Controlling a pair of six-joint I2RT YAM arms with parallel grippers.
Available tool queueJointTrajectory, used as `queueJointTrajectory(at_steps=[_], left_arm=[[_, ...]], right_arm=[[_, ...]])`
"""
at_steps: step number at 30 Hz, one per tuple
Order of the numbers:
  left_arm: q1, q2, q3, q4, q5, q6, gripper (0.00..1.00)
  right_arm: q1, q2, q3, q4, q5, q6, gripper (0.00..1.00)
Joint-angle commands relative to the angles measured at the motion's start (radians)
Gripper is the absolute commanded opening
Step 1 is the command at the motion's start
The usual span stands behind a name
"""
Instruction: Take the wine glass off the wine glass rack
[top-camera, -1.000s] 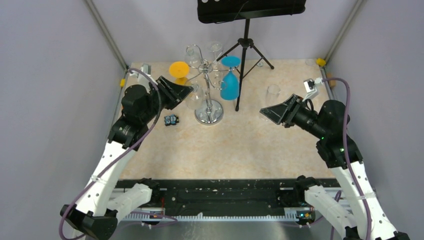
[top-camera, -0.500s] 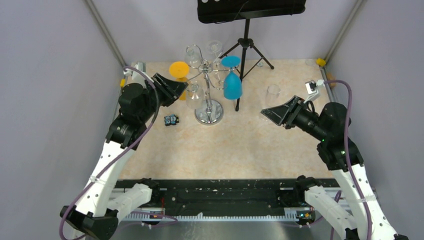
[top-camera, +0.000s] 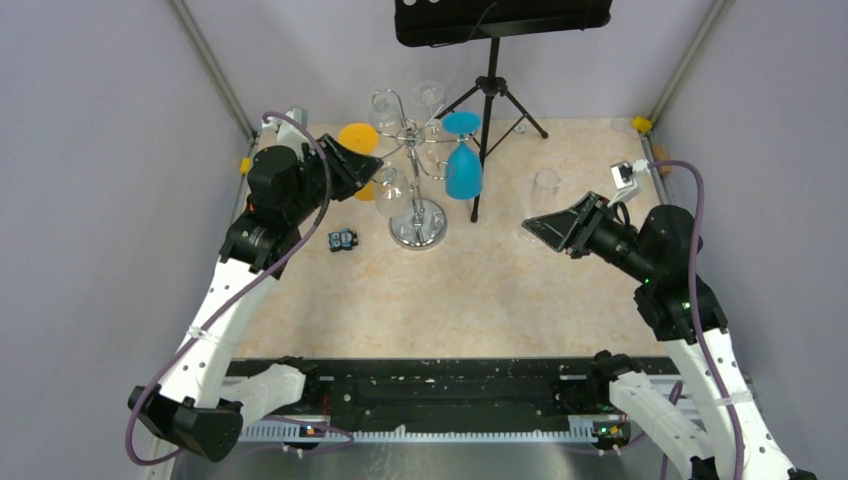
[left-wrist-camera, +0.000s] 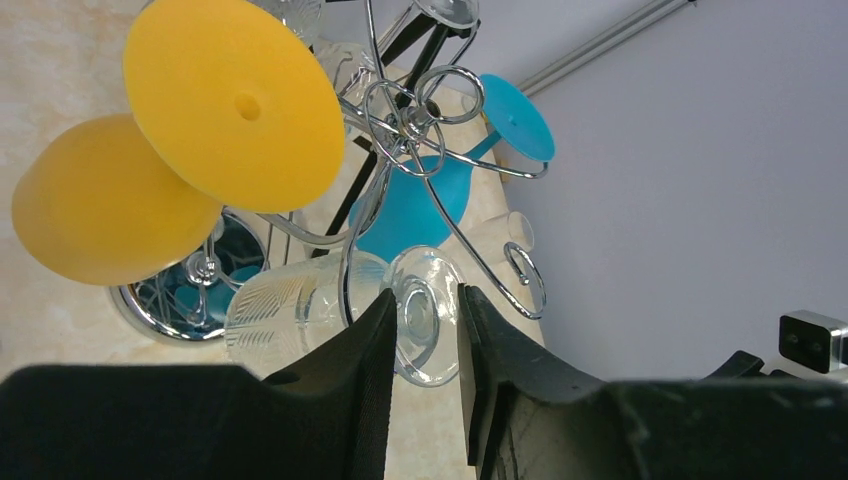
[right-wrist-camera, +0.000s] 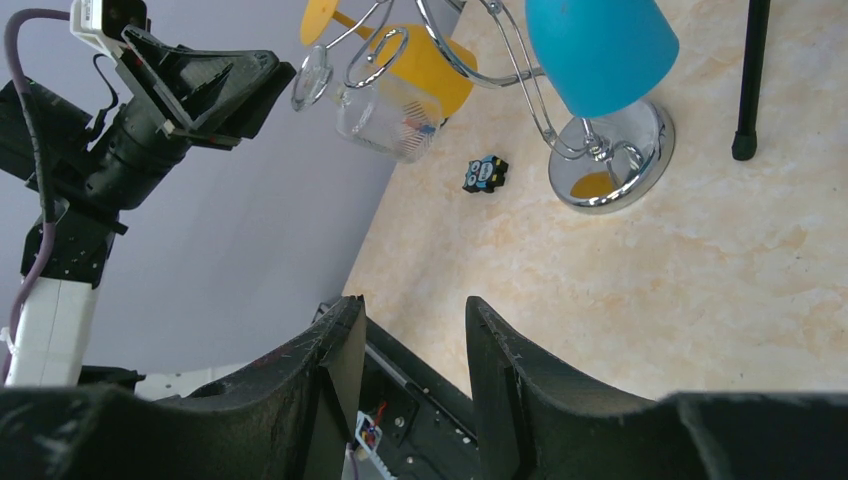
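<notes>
The chrome wine glass rack stands at the back middle, also in the left wrist view and the right wrist view. A clear wine glass hangs tilted at its left side, foot up. My left gripper is part open around that glass's foot, and a wire arm crosses the stem beside the patterned bowl. The same glass shows in the right wrist view. An orange glass and a blue glass also hang there. My right gripper is open and empty, well right of the rack.
A black tripod stand stands just right of the rack, with one leg in the right wrist view. A clear glass stands on the table near my right gripper. A small black and blue object lies left of the rack base.
My left gripper has moved slightly back, and the clear glass has tilted with it. The right arm has barely moved.
</notes>
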Motion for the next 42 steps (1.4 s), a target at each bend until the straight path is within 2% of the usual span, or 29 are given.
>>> queueJointTrajectory(at_steps=[1,9,16,21,27,35,42], left_arm=[[0.003,-0.007,0.026,0.010,-0.010,0.034,0.34],[0.003,-0.009,0.012,0.015,-0.013,0.049,0.36],[0.003,0.010,0.005,0.015,0.068,0.014,0.36],[0.003,-0.038,-0.056,0.068,0.080,-0.131,0.41],[0.003,-0.052,-0.099,0.142,0.148,-0.261,0.38],[0.003,-0.075,-0.152,0.143,0.042,-0.418,0.38],[0.003,-0.080,-0.191,0.134,-0.048,-0.499,0.32]], right_arm=[[0.009,-0.006,0.002,0.026,-0.006,-0.004,0.43],[0.008,-0.004,-0.005,0.027,-0.015,-0.004,0.42],[0.009,-0.005,-0.014,0.031,-0.019,0.004,0.42],[0.008,-0.010,-0.013,0.019,0.006,0.003,0.42],[0.008,-0.011,-0.014,0.018,0.007,0.005,0.42],[0.009,-0.026,-0.018,0.011,0.024,0.008,0.42],[0.009,-0.028,-0.026,0.012,0.029,0.008,0.42]])
